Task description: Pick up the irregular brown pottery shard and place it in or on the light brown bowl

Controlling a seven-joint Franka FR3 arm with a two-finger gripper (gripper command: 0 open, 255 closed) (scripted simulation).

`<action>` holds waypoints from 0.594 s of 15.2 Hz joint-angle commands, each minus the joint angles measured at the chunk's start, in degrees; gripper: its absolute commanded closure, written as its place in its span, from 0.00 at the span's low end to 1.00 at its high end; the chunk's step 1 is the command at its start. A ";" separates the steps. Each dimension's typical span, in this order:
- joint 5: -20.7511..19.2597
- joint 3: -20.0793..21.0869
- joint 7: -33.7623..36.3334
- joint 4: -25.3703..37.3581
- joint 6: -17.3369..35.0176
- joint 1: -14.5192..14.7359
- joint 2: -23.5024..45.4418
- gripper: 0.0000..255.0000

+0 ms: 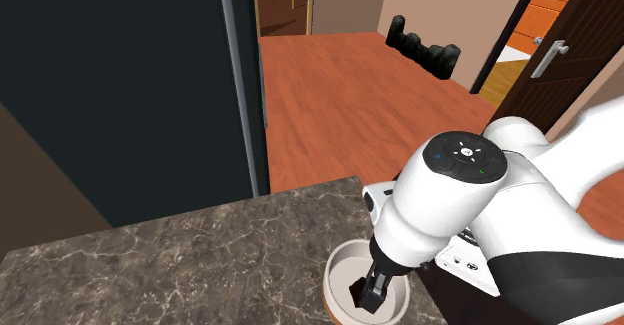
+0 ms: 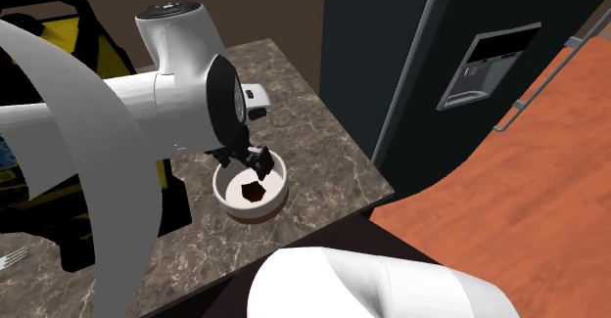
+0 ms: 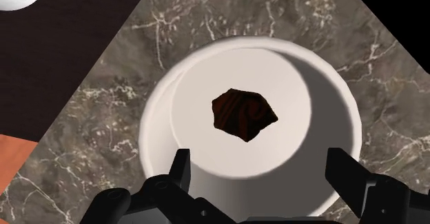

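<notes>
A dark brown, irregular pottery shard (image 3: pixel 244 114) lies on the floor of a pale bowl (image 3: pixel 324 98), free of the fingers. In the second exterior view the shard (image 2: pixel 252 192) rests inside the bowl (image 2: pixel 277 195), whose outside is light brown near the base. My black gripper (image 3: pixel 258 169) hangs just above the bowl's rim, open, its two fingers standing wide apart with nothing between them. In the shoulder view the gripper (image 1: pixel 368 293) reaches down into the bowl (image 1: pixel 340 273) below the white wrist. The second exterior view has the gripper (image 2: pixel 249 159) over the bowl's far edge.
The bowl stands on a brown marble counter (image 1: pixel 200 253) near its edge. A tall dark fridge (image 1: pixel 120 83) rises beyond the counter. Orange wood floor (image 1: pixel 340 93) lies past it. A yellow and black object (image 2: pixel 59 32) sits behind the arm in the second exterior view.
</notes>
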 commanded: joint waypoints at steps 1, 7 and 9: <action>-1.28 -2.52 0.20 1.65 -4.72 0.80 -2.88 0.00; -1.92 -3.61 0.30 2.49 -6.68 1.04 -3.98 0.00; -1.92 -3.61 0.30 2.49 -6.68 1.04 -3.98 0.00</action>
